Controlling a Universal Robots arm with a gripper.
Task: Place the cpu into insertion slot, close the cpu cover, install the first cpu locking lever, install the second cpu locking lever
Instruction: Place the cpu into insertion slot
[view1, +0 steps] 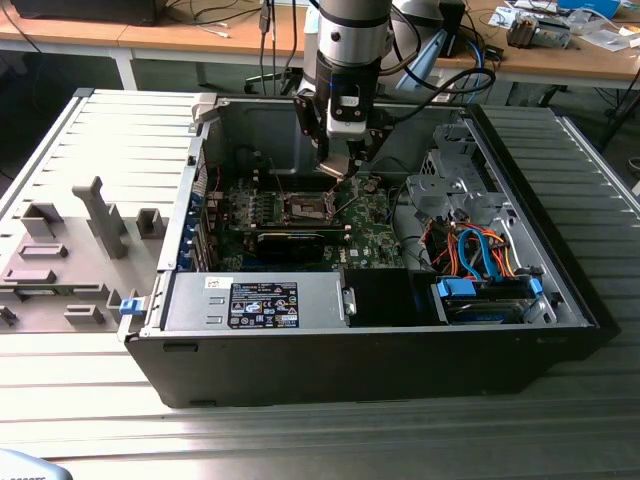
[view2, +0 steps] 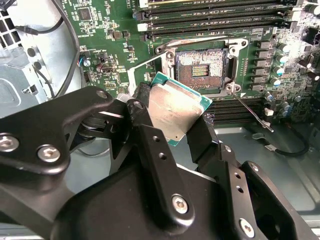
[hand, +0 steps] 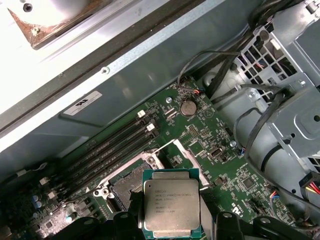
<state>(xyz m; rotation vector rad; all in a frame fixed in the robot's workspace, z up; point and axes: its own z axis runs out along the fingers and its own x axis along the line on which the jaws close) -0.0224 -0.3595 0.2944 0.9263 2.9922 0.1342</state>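
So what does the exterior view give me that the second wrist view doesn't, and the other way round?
Exterior view: the whole computer case, its labelled power supply, blue and orange cables, and grey fixture blocks at the exterior view's left.
Second wrist view: a close look at the cpu, silvery face showing, not seated, and a thin lever rod.
Both: the gripper clamping the cpu, and the insertion slot, uncovered, on the green board.

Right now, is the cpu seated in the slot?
No, the gripper holds the cpu off to one side of the empty slot.
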